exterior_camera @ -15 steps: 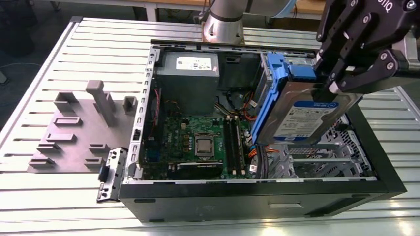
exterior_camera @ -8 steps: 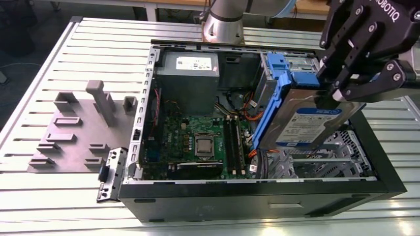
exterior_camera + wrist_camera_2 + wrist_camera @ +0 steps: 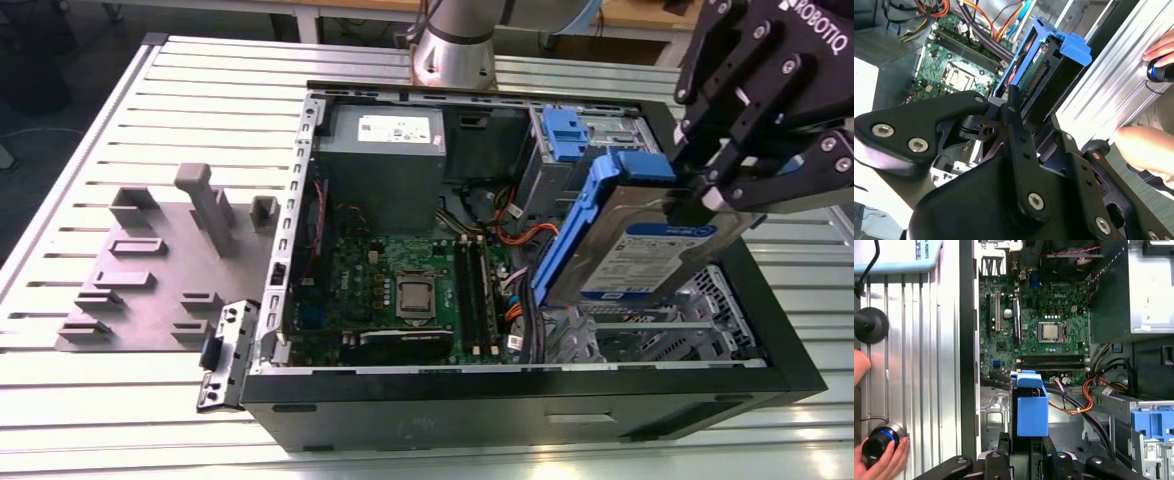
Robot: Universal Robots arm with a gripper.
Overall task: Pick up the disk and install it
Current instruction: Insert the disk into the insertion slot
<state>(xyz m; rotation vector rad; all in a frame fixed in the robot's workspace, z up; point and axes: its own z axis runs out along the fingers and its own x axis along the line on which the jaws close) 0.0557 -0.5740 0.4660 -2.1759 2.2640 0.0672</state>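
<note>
disk (image 3: 617, 232), white-blue label (image 3: 654, 255), clamped in jaws

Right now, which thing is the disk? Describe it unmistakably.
Find the open black computer case. At the exterior view's right, the gripper holds the disk tilted over it. Unlike the plain blue plastic piece behind, it carries a white-and-blue label.

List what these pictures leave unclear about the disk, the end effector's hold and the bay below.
- Exterior view: the end effector covers the disk's gripped edge, so the depth of the hold is hidden.
- Exterior view: the disk hides part of the drive cage beneath it.
- First wrist view: the disk is edge-on; its label side is turned away.
- First wrist view: the hand on a black knob is cut by the picture's edge.
</note>
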